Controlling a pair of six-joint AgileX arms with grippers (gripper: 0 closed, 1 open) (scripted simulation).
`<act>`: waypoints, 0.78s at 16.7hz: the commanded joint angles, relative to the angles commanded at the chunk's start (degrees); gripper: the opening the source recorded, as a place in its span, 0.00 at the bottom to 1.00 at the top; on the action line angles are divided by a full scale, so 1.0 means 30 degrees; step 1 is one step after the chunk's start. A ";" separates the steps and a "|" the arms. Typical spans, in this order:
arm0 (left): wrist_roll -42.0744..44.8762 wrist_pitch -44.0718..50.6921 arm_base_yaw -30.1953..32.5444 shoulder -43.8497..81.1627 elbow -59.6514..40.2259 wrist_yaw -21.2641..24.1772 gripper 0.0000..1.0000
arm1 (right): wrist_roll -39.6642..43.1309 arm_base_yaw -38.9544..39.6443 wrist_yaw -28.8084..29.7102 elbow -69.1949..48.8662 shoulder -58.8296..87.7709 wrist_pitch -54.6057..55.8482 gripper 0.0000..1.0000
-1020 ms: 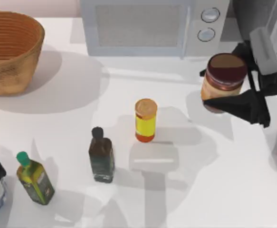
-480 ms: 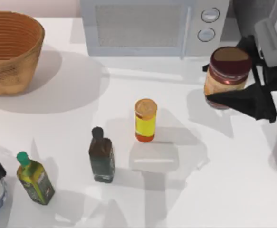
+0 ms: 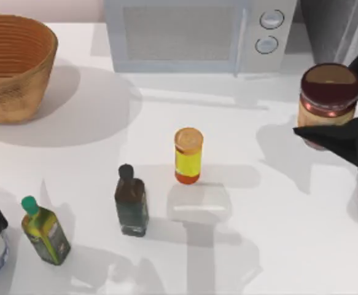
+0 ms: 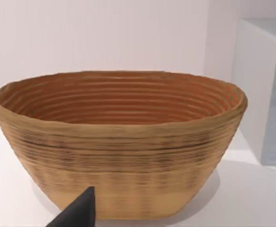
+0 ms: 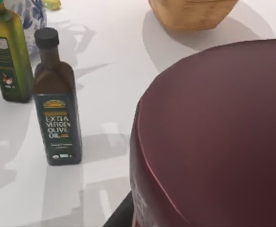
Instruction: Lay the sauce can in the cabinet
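My right gripper [image 3: 341, 126] grips the can [image 3: 328, 98] upright, lifted off the table at 3 o'clock so it clears the microwave [image 3: 191, 34]; cabinet [image 3: 335, 21] sits at 1 o'clock. Left gripper [image 4: 78, 213] parked near basket [image 4: 121, 142], can't tell its opening

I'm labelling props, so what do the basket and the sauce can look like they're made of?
The basket looks like woven wicker or coiled fibre: tan, matte, with ridged horizontal bands. The sauce can, held by the right gripper, has a smooth, slightly glossy maroon top, perhaps metal or plastic, above an orange-yellow label.
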State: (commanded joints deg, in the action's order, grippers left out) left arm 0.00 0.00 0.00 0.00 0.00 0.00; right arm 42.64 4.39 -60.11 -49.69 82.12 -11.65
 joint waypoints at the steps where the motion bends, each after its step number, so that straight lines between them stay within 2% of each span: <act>1: 0.0000 0.0000 0.0000 0.0000 0.0000 0.0000 1.00 | -0.0795 -0.0139 0.1239 0.0974 -0.1748 0.0226 0.00; 8: 0.0000 0.0000 0.0000 0.0000 0.0000 0.0000 1.00 | -0.7483 -0.1072 1.1539 0.9038 -1.7134 0.2141 0.00; 13: 0.0000 0.0000 0.0000 0.0000 0.0000 0.0000 1.00 | -1.2058 -0.1432 1.7707 1.4304 -2.4688 0.3360 0.00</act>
State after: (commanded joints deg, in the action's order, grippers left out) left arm 0.00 0.00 0.00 0.00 0.00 0.00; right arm 6.47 0.09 -6.99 -6.78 8.05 -1.57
